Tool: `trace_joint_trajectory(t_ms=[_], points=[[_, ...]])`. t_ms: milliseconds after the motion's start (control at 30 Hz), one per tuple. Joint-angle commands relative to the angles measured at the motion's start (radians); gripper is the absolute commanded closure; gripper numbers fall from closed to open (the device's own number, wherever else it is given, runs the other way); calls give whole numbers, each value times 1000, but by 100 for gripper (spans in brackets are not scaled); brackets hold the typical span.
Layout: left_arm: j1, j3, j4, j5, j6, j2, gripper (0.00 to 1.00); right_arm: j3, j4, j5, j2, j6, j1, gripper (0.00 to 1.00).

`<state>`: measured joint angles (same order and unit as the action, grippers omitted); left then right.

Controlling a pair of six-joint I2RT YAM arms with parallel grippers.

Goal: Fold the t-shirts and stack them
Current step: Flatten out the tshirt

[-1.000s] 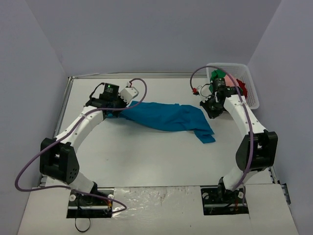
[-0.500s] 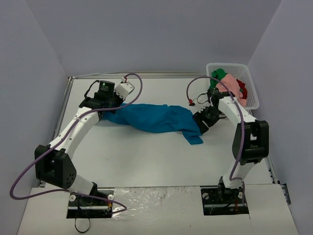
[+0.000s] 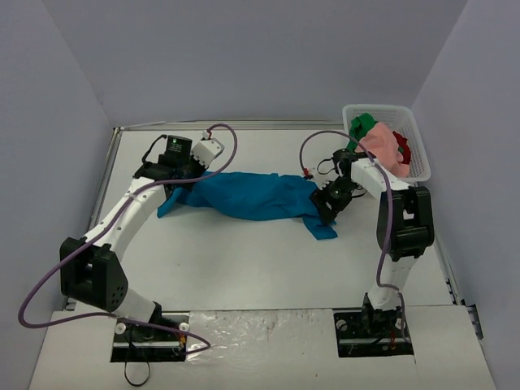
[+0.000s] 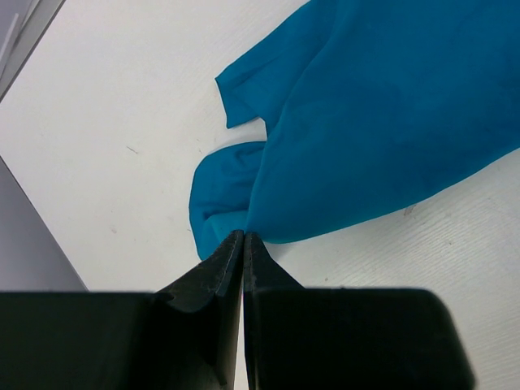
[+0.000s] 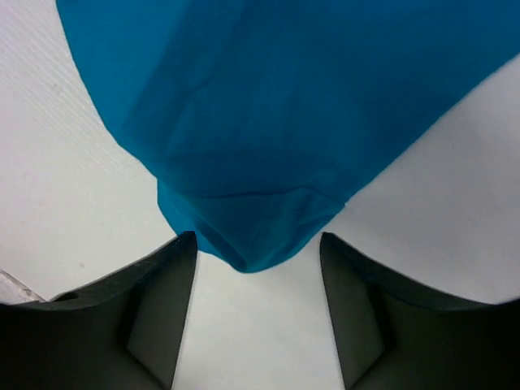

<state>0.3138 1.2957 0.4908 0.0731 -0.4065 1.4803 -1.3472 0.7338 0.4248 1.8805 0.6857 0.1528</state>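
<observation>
Pinch at left tool (image 4: 244, 236): pressed together on the left end of the shirt (image 3: 252, 195). Right tool (image 5: 258, 244) spread, straddling the shirt's right corner, not clamped on it. Stretched left to right along the far half of the worktop (image 3: 244, 268), wrinkled and slack. Probably light, limp, not slippery; best taken at corners or hems and drawn taut before folding.

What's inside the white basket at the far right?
The white basket holds bunched cloth: a green shirt, a pink shirt on top in the middle, and a red shirt beside it. Anything beneath them is covered.
</observation>
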Motion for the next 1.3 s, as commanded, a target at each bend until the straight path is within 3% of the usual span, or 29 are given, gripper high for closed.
trace_joint_trajectory(t_ms=[0, 67, 133, 367, 567, 833, 1267], points=[[-2, -1, 0, -16, 18, 1, 98, -12, 35, 31, 31, 18, 16, 42], [-2, -3, 0, -15, 18, 8, 98, -17, 26, 29, 45, 12, 17, 68], [-2, -3, 0, -18, 18, 12, 98, -20, 16, 8, 52, 3, 17, 100], [-5, 33, 8, -62, 6, -5, 98, -81, 44, -50, -88, -32, 14, 100], [-7, 83, -66, -235, 14, -73, 98, -253, 26, -63, -199, -103, -16, 100], [-22, 162, -72, -338, 17, -144, 97, -369, -13, -146, -251, -173, -18, 100], [-32, 149, -124, -433, -8, -206, 98, -431, -22, -192, -296, -195, -18, 100]])
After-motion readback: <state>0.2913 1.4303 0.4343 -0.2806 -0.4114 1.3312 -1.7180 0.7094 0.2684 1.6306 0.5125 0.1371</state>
